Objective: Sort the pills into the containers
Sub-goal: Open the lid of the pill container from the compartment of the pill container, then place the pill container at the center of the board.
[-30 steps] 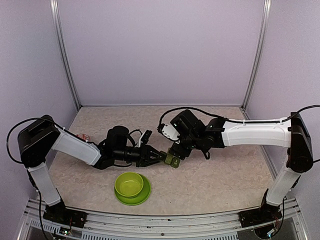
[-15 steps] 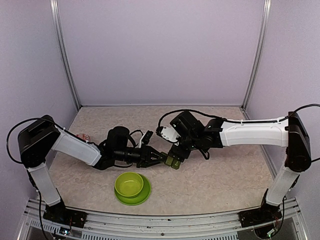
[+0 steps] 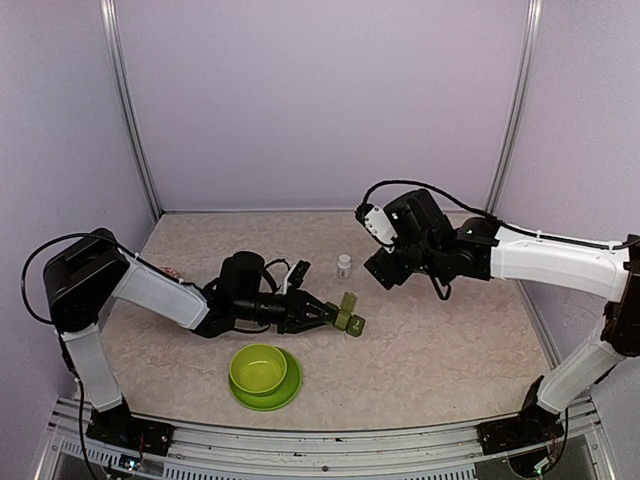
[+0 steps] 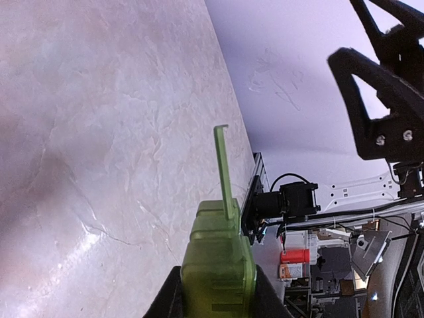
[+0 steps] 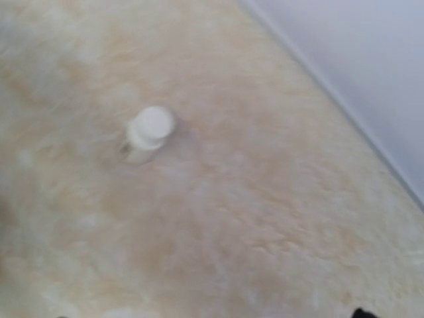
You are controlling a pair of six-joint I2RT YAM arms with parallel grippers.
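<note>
R tool (image 3: 383, 272) pulled back near white bottle (image 3: 344, 265) (apart), leaving pill box (image 3: 351, 322) clamped in L tool (image 3: 333, 320), far lid (image 4: 222, 169) up, prob. ready for pills.

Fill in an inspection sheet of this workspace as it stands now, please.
Surface: beige marbled table; no spills seen.
Job's things: pill box in the left gripper, one lid standing open; small white bottle upright, apart from the box; no loose pills seen.
Clutter: lime bowl on its plate; red-and-white item partly hidden by the left arm.
Grippers: left gripper shut on the pill box; right gripper beside the bottle, jaws open.
Cables: black cable loops over the right arm; none across the job's things.
Surroundings: lavender walls, metal frame posts.
</note>
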